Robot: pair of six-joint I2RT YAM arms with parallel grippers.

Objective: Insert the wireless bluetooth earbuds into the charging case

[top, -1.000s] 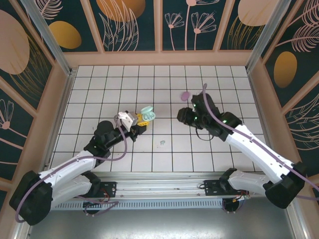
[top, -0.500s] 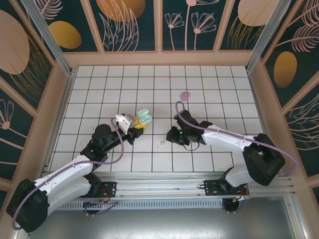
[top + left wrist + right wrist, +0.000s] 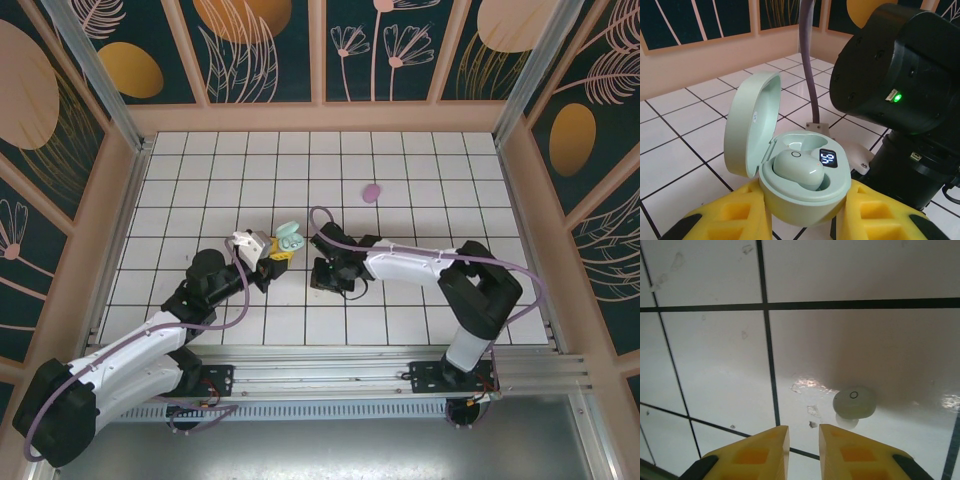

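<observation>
Left arm reaches forward, gripper (image 3: 803,216) clamped on case (image 3: 747,125). Right arm folded leftward, gripper (image 3: 804,435) pointing down, fingers narrowly apart.

The overhead view is bright, even and sharp across the white tiled table (image 3: 420,160). In the right wrist view a soft shadow dims the upper right tiles, and glare patches shine near the mint earbud (image 3: 855,401). The left wrist view shows the charging case (image 3: 805,202) crisp, with the wall behind it softer.

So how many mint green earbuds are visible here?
2. One earbud sits in the open charging case held by the left gripper; the second earbud lies on the tiled table just ahead of the right gripper. More could be hidden.
</observation>
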